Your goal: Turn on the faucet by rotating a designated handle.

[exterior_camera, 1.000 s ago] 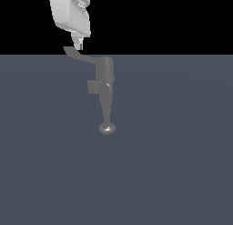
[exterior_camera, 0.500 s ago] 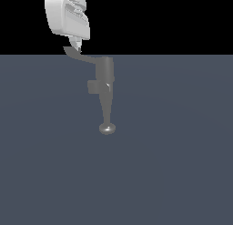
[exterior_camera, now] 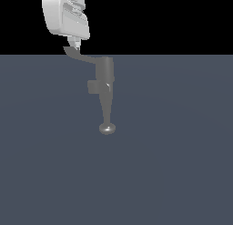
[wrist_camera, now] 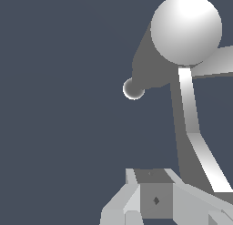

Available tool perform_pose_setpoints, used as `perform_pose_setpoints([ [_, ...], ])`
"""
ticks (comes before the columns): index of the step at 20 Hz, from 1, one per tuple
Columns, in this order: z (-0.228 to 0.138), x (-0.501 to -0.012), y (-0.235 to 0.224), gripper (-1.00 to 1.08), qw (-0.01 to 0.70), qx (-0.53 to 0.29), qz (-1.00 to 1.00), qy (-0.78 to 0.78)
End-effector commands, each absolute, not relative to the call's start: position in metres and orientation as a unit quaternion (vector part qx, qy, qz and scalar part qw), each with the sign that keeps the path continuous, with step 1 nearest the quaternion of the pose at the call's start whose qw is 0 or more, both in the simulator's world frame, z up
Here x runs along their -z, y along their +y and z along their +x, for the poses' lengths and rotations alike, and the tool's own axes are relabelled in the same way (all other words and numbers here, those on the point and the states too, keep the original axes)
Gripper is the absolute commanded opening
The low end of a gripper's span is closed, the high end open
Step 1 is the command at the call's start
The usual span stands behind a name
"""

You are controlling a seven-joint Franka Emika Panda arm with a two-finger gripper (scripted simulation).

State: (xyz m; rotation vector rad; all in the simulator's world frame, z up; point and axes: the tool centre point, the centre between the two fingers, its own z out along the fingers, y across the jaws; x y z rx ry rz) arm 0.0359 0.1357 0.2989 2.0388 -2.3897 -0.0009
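Grey floor; wrist view alone shows faucet top.

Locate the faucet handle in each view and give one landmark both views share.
Exterior view: the handle juts toward the exterior view's left from the faucet top, its tip just under the tool.
Wrist view: the handle is the pale bent strip running from the round cylinder top toward the tool.
Shared landmark: the spout's disc end.

no legible text, labels, brand marks or nos. seen in either view; all surfaces were plain, unmarked.
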Motion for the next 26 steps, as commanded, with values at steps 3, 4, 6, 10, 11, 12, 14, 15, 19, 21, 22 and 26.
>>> perform_pose_setpoints([
  [3, 0.025, -0.299, 0.137, -1.0, 0.0, 0.0, 0.649, -0.761],
  [4, 0.023, -0.299, 0.137, -1.0, 0.0, 0.0, 0.649, -0.761],
  [6, 0.018, -0.299, 0.138, -1.0, 0.0, 0.0, 0.649, -0.761],
  [10, 0.008, -0.299, 0.139, -1.0, 0.0, 0.0, 0.649, -0.761],
  [11, 0.006, -0.299, 0.14, -1.0, 0.0, 0.0, 0.649, -0.761],
  [12, 0.003, -0.299, 0.14, -1.0, 0.0, 0.0, 0.649, -0.761],
  [14, -0.001, -0.299, 0.141, -1.0, 0.0, 0.0, 0.649, -0.761],
  [15, -0.004, -0.299, 0.141, -1.0, 0.0, 0.0, 0.649, -0.761],
  [19, -0.014, -0.299, 0.142, -1.0, 0.0, 0.0, 0.649, -0.761],
  [21, -0.019, -0.299, 0.143, -1.0, 0.0, 0.0, 0.649, -0.761],
  [22, -0.021, -0.299, 0.143, -1.0, 0.0, 0.0, 0.649, -0.761],
  [26, -0.031, -0.299, 0.144, -1.0, 0.0, 0.0, 0.649, -0.761],
])
